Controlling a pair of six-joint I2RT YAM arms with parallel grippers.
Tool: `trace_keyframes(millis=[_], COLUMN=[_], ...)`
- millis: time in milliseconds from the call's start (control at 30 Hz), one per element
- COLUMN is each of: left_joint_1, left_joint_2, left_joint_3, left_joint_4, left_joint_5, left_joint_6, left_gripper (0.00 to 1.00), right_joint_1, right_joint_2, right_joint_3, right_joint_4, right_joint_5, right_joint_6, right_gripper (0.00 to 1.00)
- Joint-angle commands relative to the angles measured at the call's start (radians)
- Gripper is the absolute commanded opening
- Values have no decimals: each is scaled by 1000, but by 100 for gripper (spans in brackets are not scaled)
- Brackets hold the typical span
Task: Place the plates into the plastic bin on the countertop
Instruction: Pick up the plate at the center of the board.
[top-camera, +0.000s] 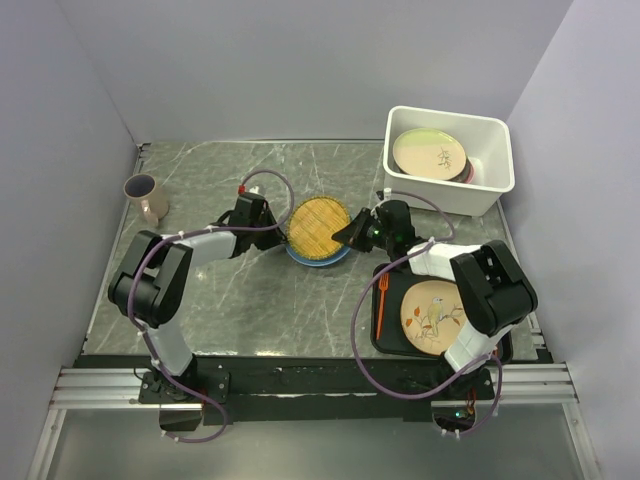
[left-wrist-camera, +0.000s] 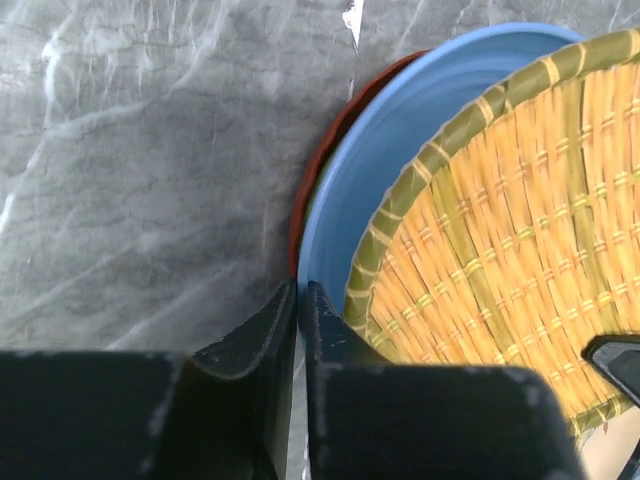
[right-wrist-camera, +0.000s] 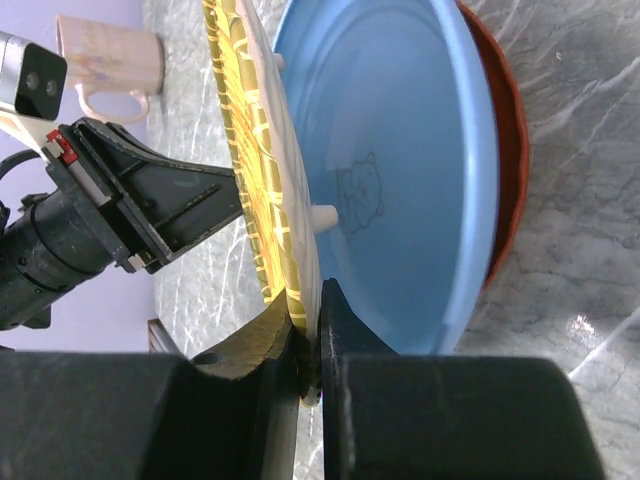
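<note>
- Bare table (top-camera: 345, 170) lies open between the yellow lattice plate (top-camera: 318, 228) and the plastic bin (top-camera: 495, 190).
- My left gripper (top-camera: 276, 228) crowds the blue plate's (left-wrist-camera: 400, 150) left rim.
- The black tray (top-camera: 388, 338) fills the table's near right.
- The mug (top-camera: 147, 197) stands well apart, far left.

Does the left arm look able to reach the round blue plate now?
Probably yes: the right gripper holds the yellow lattice plate tilted off the blue plate, and the left gripper sits at its bare rim.

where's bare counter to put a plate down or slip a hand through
Bare patches: the back strip of countertop between the mug and the plastic bin, and the near centre between the left arm and right arm, in front of the plate stack. Crowded: the right side, with bin, black tray and right arm.
</note>
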Motion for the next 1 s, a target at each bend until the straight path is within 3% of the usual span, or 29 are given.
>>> trace_keyframes(millis=[0, 200, 400, 600, 967], left_joint_1=[-6, -6, -6, -4, -4], left_joint_2=[-66, -132, -202, -268, -374], left_joint_3=[6, -19, -25, -65, -122], left_joint_4=[-41, -3, -32, -15, -12], left_joint_5=[-10, 32, -16, -34, -71], left_joint_6=[24, 30, 36, 30, 24], left_gripper=[15, 43, 71, 81, 86], right_joint_1=[7, 7, 0, -1, -52], right_joint_2=[-64, -75, -111, -137, -225], right_joint_3=[5, 8, 2, -1, 47], right_joint_4=[36, 33, 21, 7, -90], right_joint_5=[7, 5, 8, 4, 8], right_joint_6=[-12, -12, -15, -18, -42], right_gripper=[0, 0, 0, 0, 0])
